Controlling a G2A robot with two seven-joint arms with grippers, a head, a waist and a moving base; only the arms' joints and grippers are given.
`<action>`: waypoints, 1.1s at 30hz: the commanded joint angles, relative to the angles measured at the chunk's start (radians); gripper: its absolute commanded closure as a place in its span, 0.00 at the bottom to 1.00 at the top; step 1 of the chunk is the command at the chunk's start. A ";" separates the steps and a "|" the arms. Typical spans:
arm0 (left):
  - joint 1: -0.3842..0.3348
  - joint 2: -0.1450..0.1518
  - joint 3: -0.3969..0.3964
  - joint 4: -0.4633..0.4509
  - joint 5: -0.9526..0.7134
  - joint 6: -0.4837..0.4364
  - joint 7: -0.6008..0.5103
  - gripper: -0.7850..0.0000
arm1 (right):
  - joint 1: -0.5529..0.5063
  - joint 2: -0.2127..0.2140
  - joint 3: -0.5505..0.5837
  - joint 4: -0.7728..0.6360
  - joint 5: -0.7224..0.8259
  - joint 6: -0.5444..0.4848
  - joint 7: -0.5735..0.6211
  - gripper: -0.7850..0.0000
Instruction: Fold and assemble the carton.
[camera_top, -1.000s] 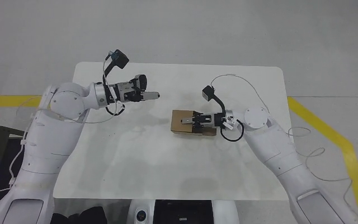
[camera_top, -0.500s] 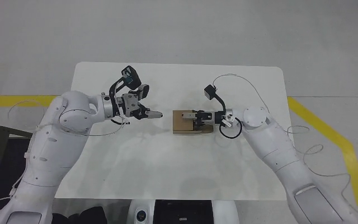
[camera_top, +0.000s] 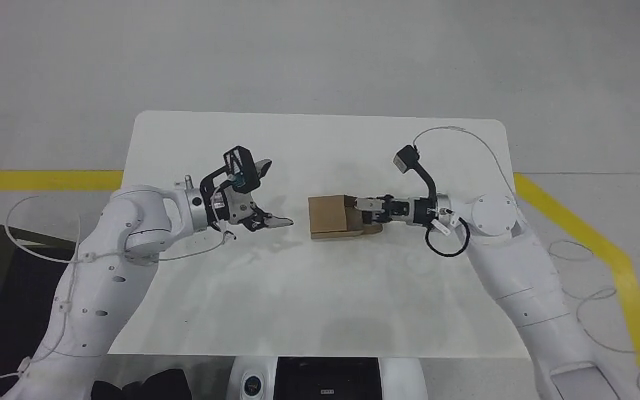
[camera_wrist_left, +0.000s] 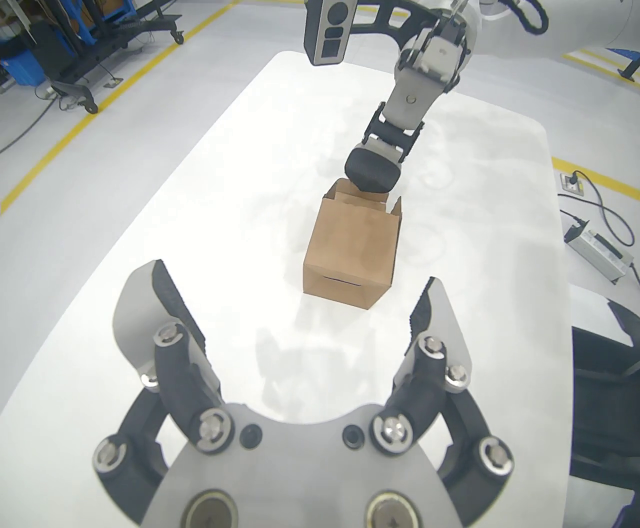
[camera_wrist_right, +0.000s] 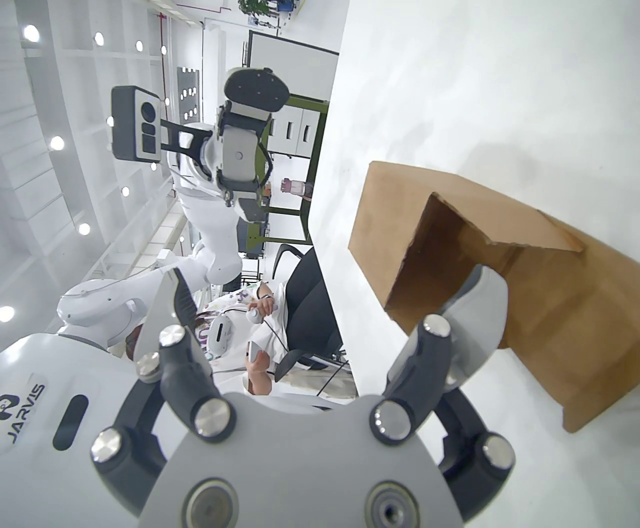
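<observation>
Mid flap-fold: right tool (camera_top: 366, 212) released at carton (camera_top: 328, 214) open end, left tool (camera_wrist_left: 294, 277) released, next likely brace closed end.

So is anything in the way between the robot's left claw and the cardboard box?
No, nothing visible. The left gripper is open and faces the carton, with just white table between them. The right gripper is at the carton's far, open end, not in the path.

carton (camera_top: 328, 214) = 1 | table (camera_top: 420, 300) = 1 | tools = 2: left tool (camera_top: 283, 222), right tool (camera_top: 362, 205)
</observation>
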 joint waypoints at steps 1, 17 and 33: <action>-0.001 0.000 0.000 0.000 -0.013 0.001 -0.014 0.00 | -0.018 0.009 0.029 -0.040 -0.001 0.009 0.006 0.00; 0.015 0.003 0.015 0.002 0.048 -0.002 -0.015 0.00 | -0.150 0.045 0.112 -0.233 -0.004 0.101 0.040 0.00; 0.038 -0.018 0.127 0.155 0.232 -0.048 0.278 0.00 | -0.175 0.048 0.081 -0.217 -0.046 0.098 0.009 0.00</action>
